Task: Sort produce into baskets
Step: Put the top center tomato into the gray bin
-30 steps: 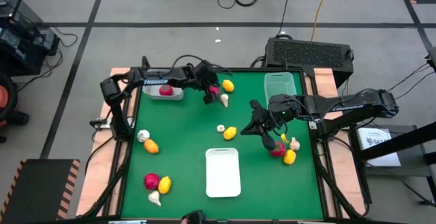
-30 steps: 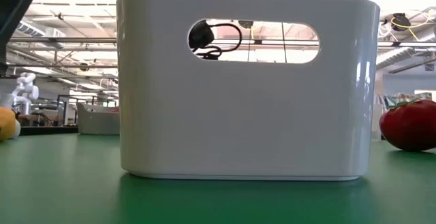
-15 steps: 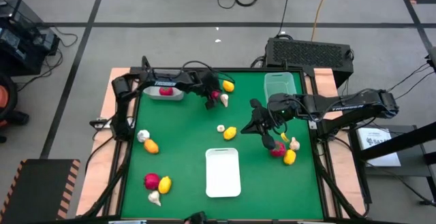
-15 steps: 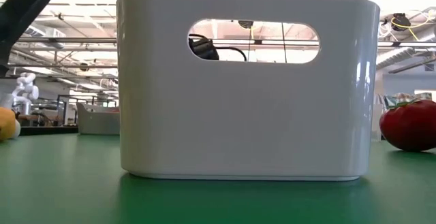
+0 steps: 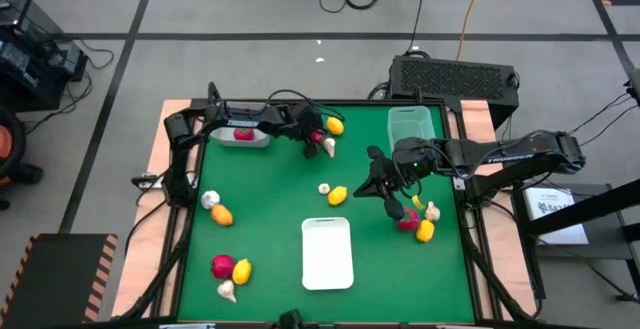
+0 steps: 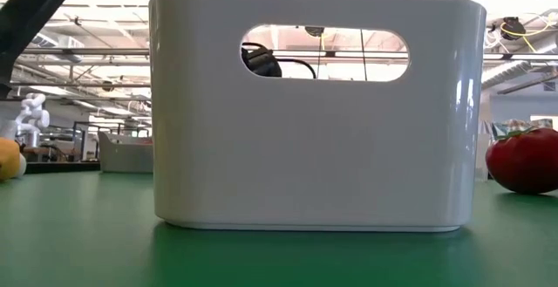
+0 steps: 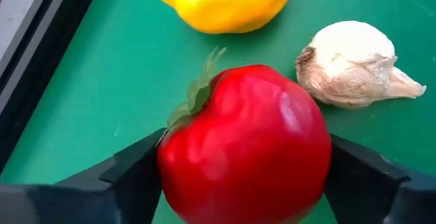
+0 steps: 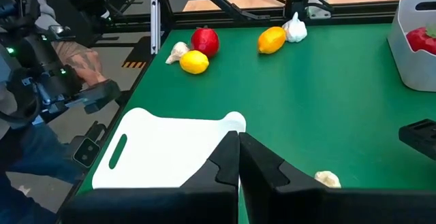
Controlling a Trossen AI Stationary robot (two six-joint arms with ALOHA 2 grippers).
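Green table mat (image 5: 280,219), wood border. White tub (image 5: 327,253) stands near the front centre; its handle-slot side blocks nearly the whole low view, leaving only a red piece (image 6: 526,160) at the right edge and a yellow bit at the far left. Black box (image 5: 455,77) sits behind the table, cables lie on the floor. A person's arm (image 8: 75,64) holding dark control gear shows off the table in the right wrist view.

Writing: white lettering on the left arm's link, reading "TROSSEN".

Baskets: whitish-grey tub (image 5: 240,135) at the back left with one red piece inside; pale green tub (image 5: 411,126) at the back right, contents can't tell.

Left gripper (image 5: 314,141) is low over the mat just beside the grey tub. Its fingers (image 7: 129,176) flank a glossy red tomato-like piece (image 7: 245,152) with a green leaf on both sides, touching or nearly so; firm grip not clear. A yellow lemon (image 7: 225,3) and a white garlic bulb (image 7: 351,64) lie just beyond it.

Right gripper (image 5: 385,191) is mid-table, right of centre, jaws closed on nothing; a red, yellow and white cluster (image 5: 418,219) is beside it.

Loose produce: garlic and lemon mid-table (image 5: 332,193); garlic plus orange lemon at the left edge (image 5: 216,208); red, yellow, garlic trio front left (image 5: 230,272).
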